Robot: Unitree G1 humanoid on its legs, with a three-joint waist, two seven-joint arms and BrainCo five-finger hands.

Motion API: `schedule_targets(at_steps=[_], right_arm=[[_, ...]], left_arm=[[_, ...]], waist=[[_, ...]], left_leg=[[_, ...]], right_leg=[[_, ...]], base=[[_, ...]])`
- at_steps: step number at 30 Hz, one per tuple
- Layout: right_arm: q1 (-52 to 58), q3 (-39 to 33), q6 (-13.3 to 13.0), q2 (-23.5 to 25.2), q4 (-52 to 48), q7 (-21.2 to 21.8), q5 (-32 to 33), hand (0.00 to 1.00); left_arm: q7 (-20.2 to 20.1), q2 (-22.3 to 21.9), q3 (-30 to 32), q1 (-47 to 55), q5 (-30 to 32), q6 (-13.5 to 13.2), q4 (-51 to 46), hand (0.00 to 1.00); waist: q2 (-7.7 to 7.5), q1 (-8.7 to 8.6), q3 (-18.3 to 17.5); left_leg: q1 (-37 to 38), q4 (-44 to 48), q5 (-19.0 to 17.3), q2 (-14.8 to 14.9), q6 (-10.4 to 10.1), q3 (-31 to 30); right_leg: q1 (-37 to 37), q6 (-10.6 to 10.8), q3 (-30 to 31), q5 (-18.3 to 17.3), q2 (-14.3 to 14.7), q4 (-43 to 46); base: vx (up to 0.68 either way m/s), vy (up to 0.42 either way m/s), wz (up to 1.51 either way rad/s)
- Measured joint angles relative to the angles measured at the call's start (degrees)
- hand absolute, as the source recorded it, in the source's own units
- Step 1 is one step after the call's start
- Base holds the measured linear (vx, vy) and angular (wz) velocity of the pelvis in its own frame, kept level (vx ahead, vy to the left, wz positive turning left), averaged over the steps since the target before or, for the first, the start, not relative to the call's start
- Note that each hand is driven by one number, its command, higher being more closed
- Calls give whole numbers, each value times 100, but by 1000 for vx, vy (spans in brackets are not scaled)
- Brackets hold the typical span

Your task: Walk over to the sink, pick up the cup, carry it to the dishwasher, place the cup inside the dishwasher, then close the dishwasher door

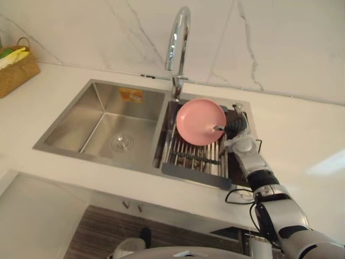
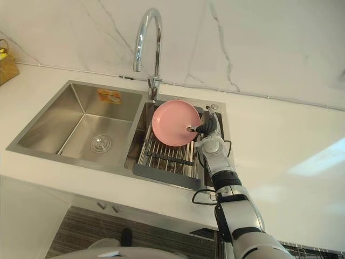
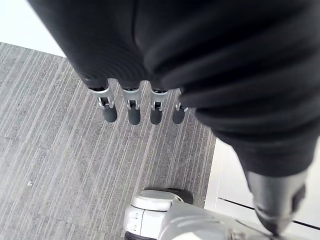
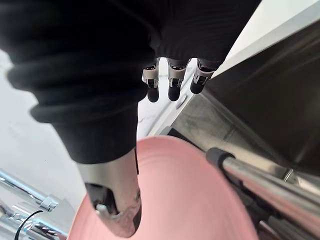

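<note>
A round pink plate [image 1: 200, 122] stands tilted on edge over the dish rack [image 1: 188, 157] in the sink's right basin. My right hand [image 1: 237, 128] reaches in from the right at the plate's rim. Its thumb lies across the plate's face and its fingers [image 4: 170, 86] pass behind the rim, open around it. In the right wrist view the pink plate [image 4: 185, 200] is close under the thumb. My left hand [image 3: 131, 107] hangs low with straight fingers, holding nothing, over grey striped floor.
A tall chrome faucet [image 1: 178, 38] arches behind the plate. The left basin [image 1: 108, 124] holds just its drain. White counter [image 1: 302, 151] surrounds the sink, with a marble wall behind. A woven basket [image 1: 16, 67] sits at the far left.
</note>
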Motion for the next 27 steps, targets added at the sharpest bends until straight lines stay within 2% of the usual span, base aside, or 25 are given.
schedule_targets(at_steps=[6, 15, 22, 26, 27], right_arm=[[-272, 1, -83, -100, 257, 246, 48, 0], [-452, 34, -73, -149, 474, 113, -77, 0], [-595, 39, 124, -296, 715, 29, -71, 0], [-619, 38, 123, -441, 715, 122, 22, 0], [-619, 38, 124, -495, 715, 266, 225, 0]], left_arm=[[-18, -15, 36, 6, -21, -23, 1, 0], [-73, -18, 33, 41, -20, -54, 1, 0], [-103, -18, 35, 60, -20, -81, 2, 0], [-124, -22, 34, 127, -20, -125, 0, 0], [-128, -25, 33, 167, -19, -126, 1, 0]], waist=[[1, 48, 1], [7, 65, 4], [22, 71, 13], [29, 81, 17], [35, 81, 21]], left_leg=[[-87, 0, 38, -59, 12, -166], [-76, 0, 58, -81, 10, -270], [-73, 0, 65, -83, 10, -287], [-72, 0, 67, -85, 12, -302], [-72, 0, 68, -86, 13, -305]], right_leg=[[4, 2, -135, 2, -4, 3], [73, 3, -190, -1, 2, -2], [80, 2, -198, -2, 3, 5], [88, -1, -213, -4, 5, 6], [89, -1, -217, -5, 5, 5]], base=[[-3, 8, 15], [4, -2, 6], [0, 0, 0], [0, 0, 0], [0, 0, 0]])
